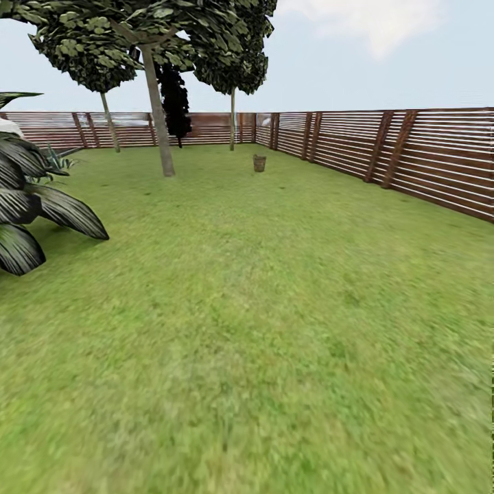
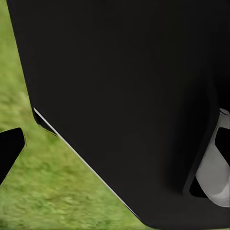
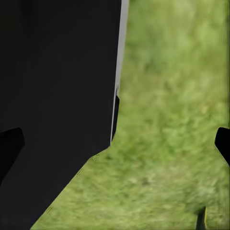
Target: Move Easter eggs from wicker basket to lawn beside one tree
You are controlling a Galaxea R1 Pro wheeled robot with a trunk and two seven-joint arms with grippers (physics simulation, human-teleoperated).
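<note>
So the head camera is looking out over a big stretch of lawn (image 1: 261,309), and the wicker basket (image 1: 259,162) is sitting way off at the far end of it, upright on the grass. It's tiny from here, so I can't tell whether any eggs are lying inside. It's standing not far from the slatted wooden fence (image 1: 425,154) running along the right side and across the back.

Closest tree (image 1: 159,116) to the basket is the one with the bare grey-brown trunk leaning a bit, off to the basket's left, well apart from it. Two more leafy trees are standing back by the fence, one further left (image 1: 108,120) and one just behind the basket (image 1: 232,116), plus a dark narrow conifer (image 1: 175,99) between them. Big striped palm leaves (image 1: 41,206) are poking in from the left edge.

The wrist cameras are mostly staring at black robot bodywork with grass beyond. In the left wrist view a dark fingertip of the left hand (image 2: 10,151) is showing at each edge, so it's open. In the right wrist view the right hand (image 3: 115,143) is sitting open, with a dark fingertip at each edge, nothing between them but grass.
</note>
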